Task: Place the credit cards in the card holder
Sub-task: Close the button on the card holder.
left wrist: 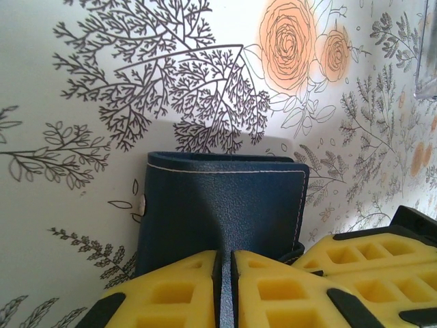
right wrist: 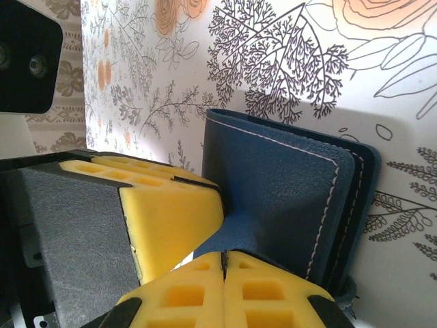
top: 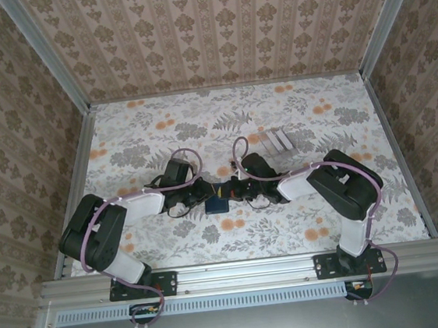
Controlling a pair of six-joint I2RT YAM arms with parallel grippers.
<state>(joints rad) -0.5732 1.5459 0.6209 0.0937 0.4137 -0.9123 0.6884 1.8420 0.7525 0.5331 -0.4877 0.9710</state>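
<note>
One card holder [top: 216,206] lies on the flowered table [top: 160,123], near the middle and a little toward the arms, and the two arms reach inward until their tips meet over it. It is dark navy with pale stitching along its edges, and it lies folded.

The left gripper [left wrist: 225,266] is clamped tight: its two yellow pads [left wrist: 177,294] press together with a thin fold of the navy cover pinched up between them. The right gripper [right wrist: 224,266] does the same from the opposite side, its two yellow fingers [right wrist: 273,297] squeezed onto a raised ridge of the same cover. So there are two grippers, four pads, and all of them are on the one wallet, which stays flat on the table except where the leather is drawn up.

The credit cards [top: 277,140] lie well apart from this, farther back and to the right. I count what looks like two pale cards lying side by side, though they are small from above.
</note>
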